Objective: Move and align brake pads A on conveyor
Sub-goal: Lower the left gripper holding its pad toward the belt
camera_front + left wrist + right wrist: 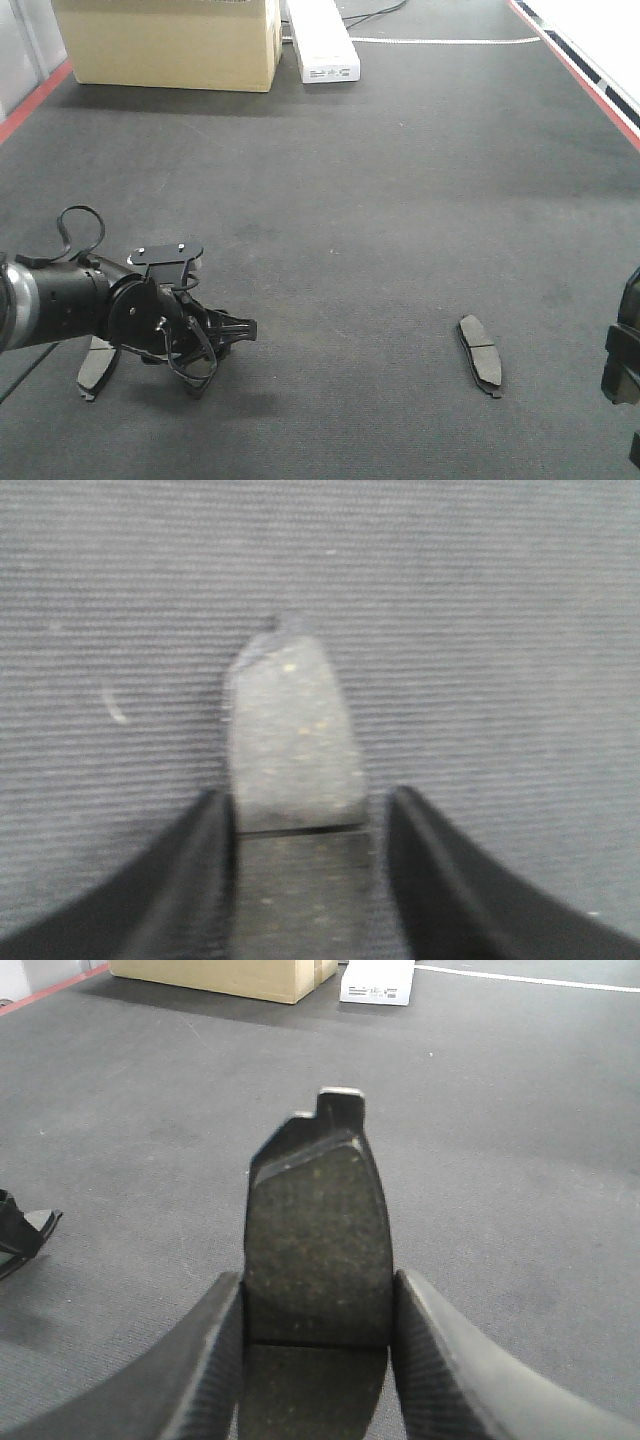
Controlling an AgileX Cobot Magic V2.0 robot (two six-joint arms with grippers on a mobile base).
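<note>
- Left end effector (215, 345), low on the belt (350, 200), has a pad (292, 742) between its open fingers.
- Right end effector (315, 1360) grips another pad (318, 1245) held above the belt.
- One pad (480, 353) lies right, another (97, 362) far left.
- No aligned row yet; most remains, I judge.

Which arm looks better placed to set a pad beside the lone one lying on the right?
Right, probably: the right gripper already holds a pad and sits nearest the lone pad; the left gripper is far across the belt.
</note>
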